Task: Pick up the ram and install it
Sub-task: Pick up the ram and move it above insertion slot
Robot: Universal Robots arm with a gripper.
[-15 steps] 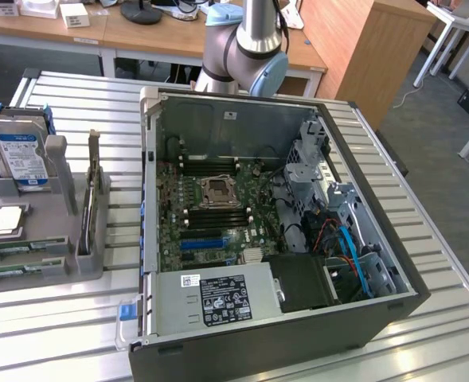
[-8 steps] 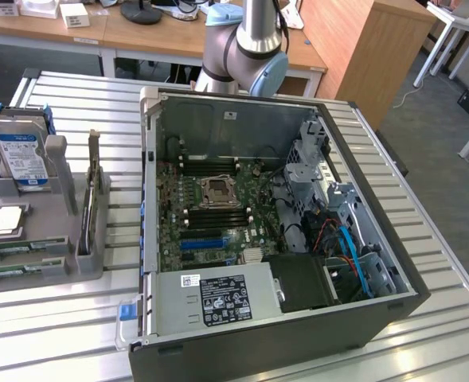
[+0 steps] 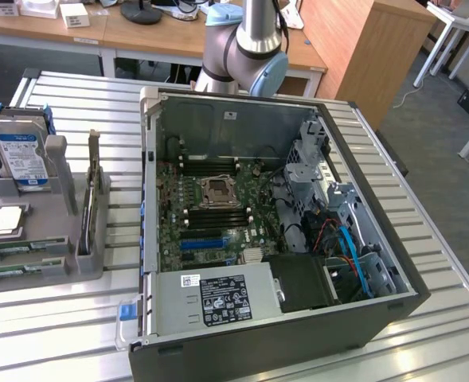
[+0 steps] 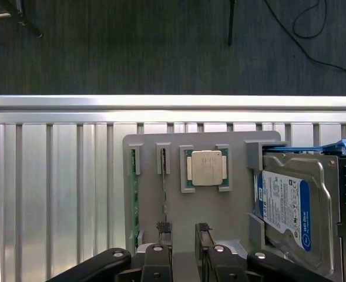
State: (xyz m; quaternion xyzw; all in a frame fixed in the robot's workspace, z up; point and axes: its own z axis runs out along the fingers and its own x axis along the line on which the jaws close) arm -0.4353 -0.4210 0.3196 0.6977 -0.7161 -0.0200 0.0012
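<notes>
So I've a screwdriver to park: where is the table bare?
Bare table in front of the tray, at the exterior view's lower left, and beside the case at that view's right. Crowded: the tray, holding drive, processor and ram; the tray-to-case gap is narrow.

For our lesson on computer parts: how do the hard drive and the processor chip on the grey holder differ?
The hard drive is clearly larger than the processor chip. The hard drive is a boxy oblong, the processor chip a flat square. The hard drive bears a blue-and-white label; the processor chip's top is plain. Both are silver and sit in the grey holder.
</notes>
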